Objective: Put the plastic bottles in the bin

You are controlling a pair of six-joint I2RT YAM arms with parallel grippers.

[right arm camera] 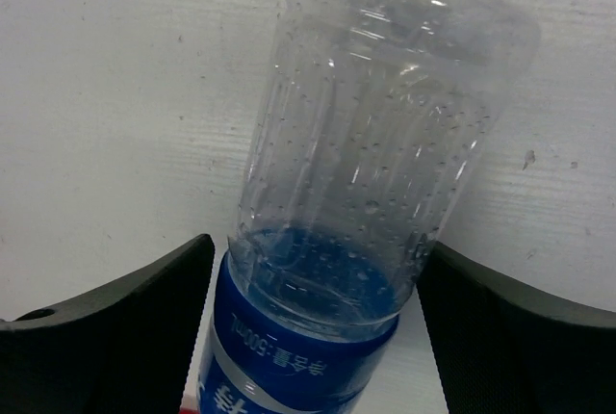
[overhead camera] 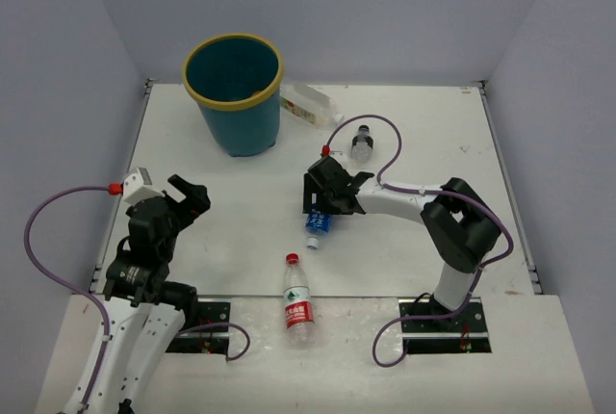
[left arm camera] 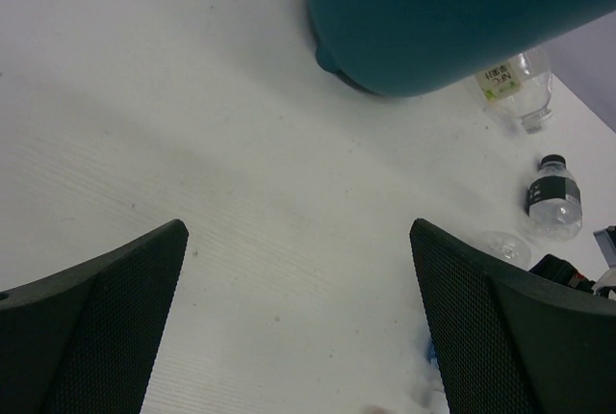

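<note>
The teal bin with a yellow rim stands at the back left; its wall fills the top of the left wrist view. My right gripper is low over a blue-label bottle lying mid-table. In the right wrist view the open fingers straddle that bottle, and the gripper has a small gap on the left. My left gripper is open and empty over bare table. A red-label bottle lies near the front. A dark-capped bottle stands behind the right gripper.
A clear bottle with a pale label lies right of the bin and also shows in the left wrist view, as does the dark-capped bottle. Purple cables loop beside both arms. White walls enclose the table on three sides.
</note>
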